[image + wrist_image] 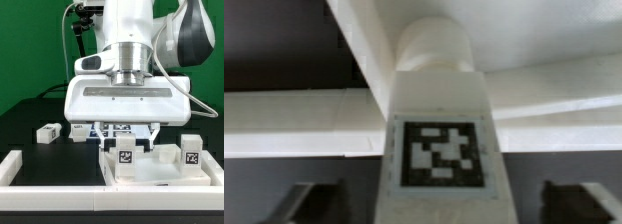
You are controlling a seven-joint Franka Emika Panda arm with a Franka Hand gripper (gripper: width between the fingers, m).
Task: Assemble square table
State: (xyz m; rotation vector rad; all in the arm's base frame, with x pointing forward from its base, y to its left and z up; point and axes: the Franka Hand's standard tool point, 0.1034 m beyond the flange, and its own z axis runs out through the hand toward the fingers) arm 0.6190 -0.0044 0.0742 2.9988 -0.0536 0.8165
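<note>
At the exterior view's left, two loose legs (47, 132) are lying on the black table (30, 115); rightward, the tabletop (150, 178) is carrying upright tagged legs (190, 151). Both views are showing the gripper (441, 205) gaping wide, its fingers (313, 205) flanking one leg (441, 130) with a blurred tag, gripping nothing.

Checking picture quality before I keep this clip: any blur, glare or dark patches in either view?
Exterior view: evenly lit and fairly sharp, though the white tabletop and arm look washed out. Wrist view: soft throughout, the tag on the leg fuzzy at its edges, the fingers dark beside it.
</note>
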